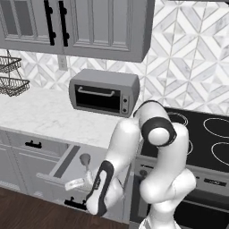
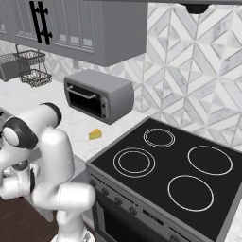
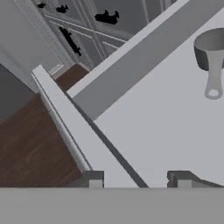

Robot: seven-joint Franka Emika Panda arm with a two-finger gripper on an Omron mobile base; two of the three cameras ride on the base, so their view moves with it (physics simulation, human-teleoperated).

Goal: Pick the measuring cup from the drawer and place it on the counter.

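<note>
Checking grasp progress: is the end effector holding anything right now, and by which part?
Nothing is held. The end effector has empty space between its fingertips, and the small grey metal measuring cup lies apart on the flat bottom of the open grey drawer.

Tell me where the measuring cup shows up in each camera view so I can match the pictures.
Left base view: the measuring cup sits lower centre-left, in the open drawer, just left of the arm.
Right base view: I can't find it; the arm covers the lower left.
Hand view: upper right, bowl at the top, handle pointing down, on the drawer's flat grey bottom.
Shared landmark: the drawer links the left base and hand views; the toaster oven links both base views.
</note>
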